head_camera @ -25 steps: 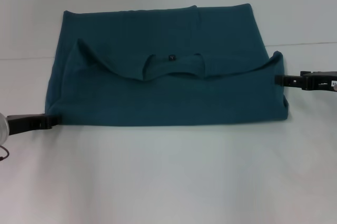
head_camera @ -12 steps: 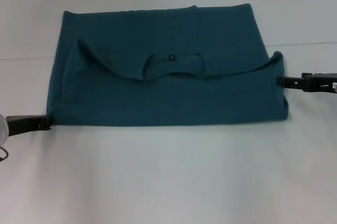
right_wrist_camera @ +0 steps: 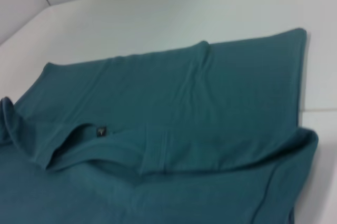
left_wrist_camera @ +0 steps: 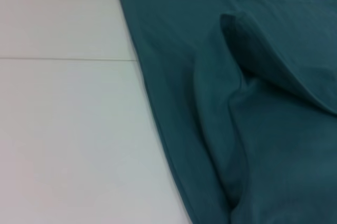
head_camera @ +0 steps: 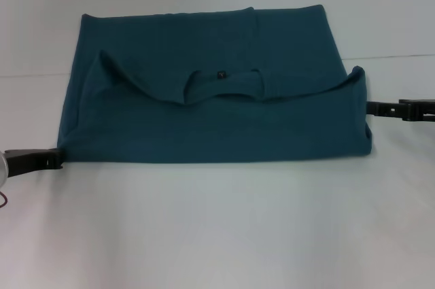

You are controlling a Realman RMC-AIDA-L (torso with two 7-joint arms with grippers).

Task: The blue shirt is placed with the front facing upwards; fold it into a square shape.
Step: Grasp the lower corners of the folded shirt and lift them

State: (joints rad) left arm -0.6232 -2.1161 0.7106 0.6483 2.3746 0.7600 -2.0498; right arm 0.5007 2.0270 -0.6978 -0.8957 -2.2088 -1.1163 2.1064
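So, the blue shirt (head_camera: 211, 92) lies mid-bench, folded once into a wide band, collar and neck tag (head_camera: 220, 75) showing; I have the left gripper (head_camera: 51, 159) at its near-left corner and the right gripper (head_camera: 380, 107) beside its right edge; whether the left pinches cloth I cannot tell, the right is empty; next, I judge, a crosswise fold toward square.
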